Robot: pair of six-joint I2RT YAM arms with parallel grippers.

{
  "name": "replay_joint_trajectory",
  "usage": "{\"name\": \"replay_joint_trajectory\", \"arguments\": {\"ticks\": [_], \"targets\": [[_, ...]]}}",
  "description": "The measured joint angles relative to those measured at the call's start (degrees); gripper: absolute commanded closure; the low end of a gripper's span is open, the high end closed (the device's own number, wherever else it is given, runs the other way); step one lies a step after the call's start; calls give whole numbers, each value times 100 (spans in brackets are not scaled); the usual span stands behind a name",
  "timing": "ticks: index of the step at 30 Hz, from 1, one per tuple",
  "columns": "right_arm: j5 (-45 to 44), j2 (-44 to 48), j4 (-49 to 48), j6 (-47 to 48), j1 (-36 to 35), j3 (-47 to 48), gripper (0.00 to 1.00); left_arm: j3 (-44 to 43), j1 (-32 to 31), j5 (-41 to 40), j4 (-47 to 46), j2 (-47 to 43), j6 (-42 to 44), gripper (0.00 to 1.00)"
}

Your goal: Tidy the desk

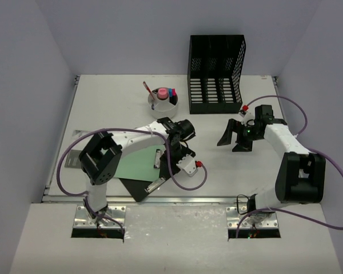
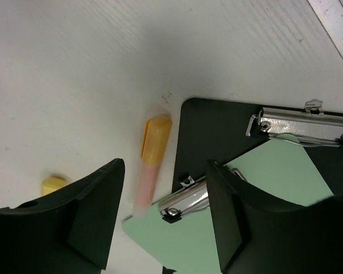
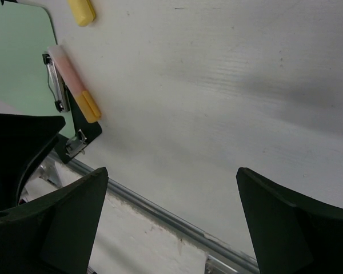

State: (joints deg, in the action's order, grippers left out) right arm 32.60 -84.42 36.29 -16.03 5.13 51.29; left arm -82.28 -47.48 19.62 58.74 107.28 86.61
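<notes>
The desk (image 1: 111, 100) is a wide white tabletop that fills the middle of the room, and its metal rail (image 1: 160, 200) runs along the near edge, just before the two arm bases. At the far side stands a black file rack (image 1: 216, 68), and to its left, near but apart, a small white cup (image 1: 160, 109) with pens inside. The left arm bends low over the near middle of the desk, where a black clipboard (image 2: 217, 125) lies with nothing under its silver clip; a green clipboard with a second clip (image 2: 186, 201) lies on top of it. The left pincer (image 2: 164, 165) has its jaws apart and holds nothing. Seen from its wrist, a highlighter (image 2: 144, 185) with a yellow cap lies flat on the desk below the gap, just beside the edge of the clipboard, and it touches neither finger. A small yellow piece (image 2: 53, 184) lies a little apart from it on the bare white surface. The right pincer (image 1: 233, 141) hangs over a bare part of the desk in front of the rack, its jaws spread very wide and with nothing between them
</notes>
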Motion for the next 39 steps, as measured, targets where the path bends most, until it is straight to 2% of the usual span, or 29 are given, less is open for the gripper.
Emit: {"name": "replay_joint_trajectory", "arguments": {"ticks": [7, 16, 25, 26, 31, 35, 39], "targets": [[0, 0, 35, 63, 0, 0, 6, -136, -374, -396, -2, 529, 125, 46], [-2, 0, 44, 109, 0, 0, 6, -212, -431, -614, -57, 931, 138, 56], [-2, 0, 107, 118, 0, 0, 6, -216, -431, -745, -247, 1084, 76, 77], [-2, 0, 125, 127, 0, 0, 6, -216, -431, -754, -260, 1084, 72, 82], [-2, 0, 160, 131, 0, 2, 6, -221, -428, -754, -356, 1078, -57, 91], [2, 0, 181, 131, 0, 7, 6, -407, -348, -505, -345, 1056, -411, 100], [24, 0, 195, 129, 0, 7, 7, -848, 76, 387, -612, 662, -1443, 100]]}}
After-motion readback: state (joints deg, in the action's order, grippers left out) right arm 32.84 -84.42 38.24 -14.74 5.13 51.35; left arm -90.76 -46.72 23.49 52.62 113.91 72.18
